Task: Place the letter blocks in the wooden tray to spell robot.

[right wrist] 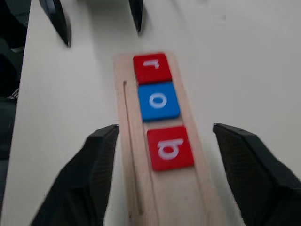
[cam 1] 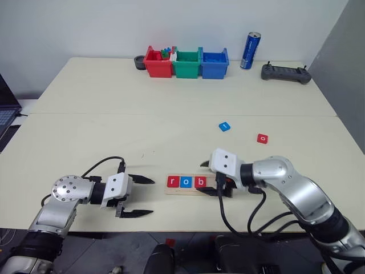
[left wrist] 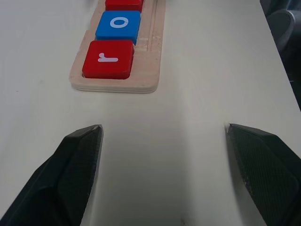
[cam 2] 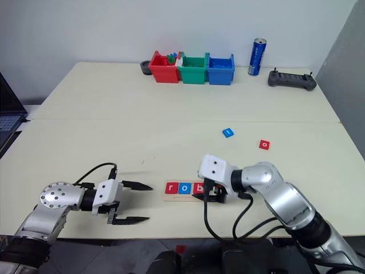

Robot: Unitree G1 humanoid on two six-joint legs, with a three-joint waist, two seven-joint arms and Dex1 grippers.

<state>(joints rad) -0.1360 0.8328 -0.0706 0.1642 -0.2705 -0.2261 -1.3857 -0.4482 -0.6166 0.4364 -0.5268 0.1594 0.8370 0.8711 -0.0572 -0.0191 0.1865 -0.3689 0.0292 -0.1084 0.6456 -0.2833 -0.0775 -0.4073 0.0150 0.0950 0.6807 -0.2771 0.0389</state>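
right wrist view: right gripper (right wrist: 162, 155) open over tray (right wrist: 126, 141), r-o-b placed; left gripper (cam 1: 138, 196) open, idle. next: red o tile (cam 1: 262, 138) toward the table's right edge.

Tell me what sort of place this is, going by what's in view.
Probably a robotics lab or test room. A plain pale table stands against a bare wall, carrying a handheld controller, sorting bins and a wooden tray of letter blocks; a laptop edge shows beside the table.

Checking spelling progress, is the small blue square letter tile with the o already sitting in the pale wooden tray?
Yes, the blue o tile sits in the wooden tray.
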